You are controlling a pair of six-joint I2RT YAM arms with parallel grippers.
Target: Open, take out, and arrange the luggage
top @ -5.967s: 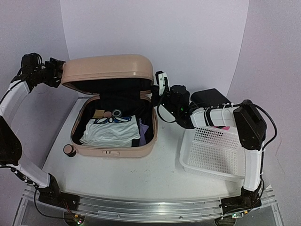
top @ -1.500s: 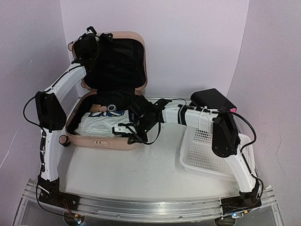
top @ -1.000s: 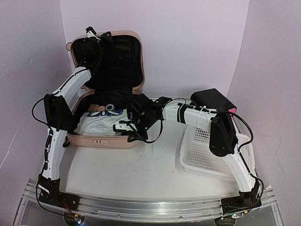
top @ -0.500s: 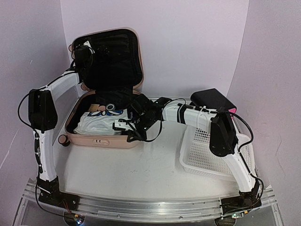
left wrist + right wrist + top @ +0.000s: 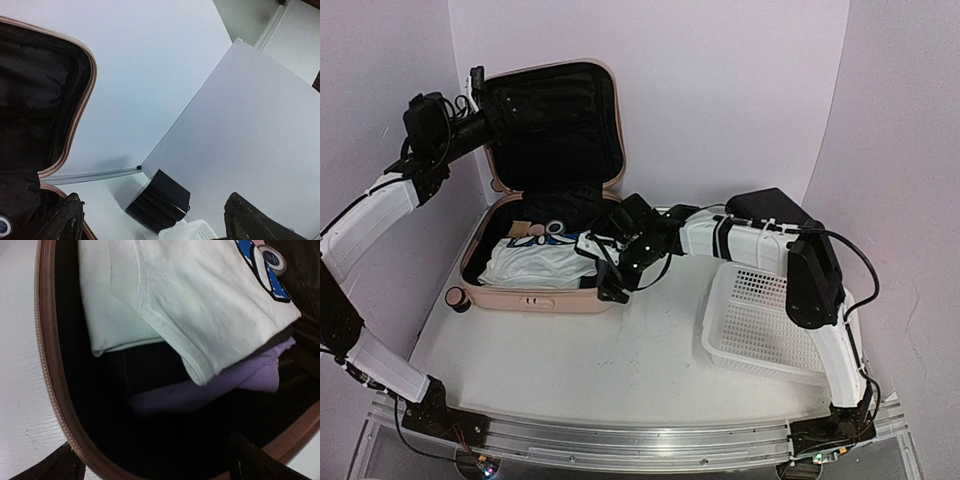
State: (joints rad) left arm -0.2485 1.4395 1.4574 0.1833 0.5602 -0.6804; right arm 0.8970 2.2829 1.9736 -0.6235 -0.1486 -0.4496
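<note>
Luggage (image 5: 535, 299): stiff, smooth hard shell, probably slippery on its curves, best gripped at the zipper rim; pale pink, black-lined, lid upright, at left rear of the tabletop (image 5: 570, 355). Packed white shirt (image 5: 190, 305) and purple cloth (image 5: 240, 385) look soft, so pinch a fold. Right pincer (image 5: 597, 270) gapes empty over the front rim, left pincer (image 5: 478, 95) likewise beside the lid.

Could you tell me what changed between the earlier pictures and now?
The luggage lid swung from half raised to upright. The left gripper moved up and rightward to beside the lid, still open. The right gripper, by the near right corner of the base, opened. The folded clothes are still packed; the white basket and black box have not moved.
</note>
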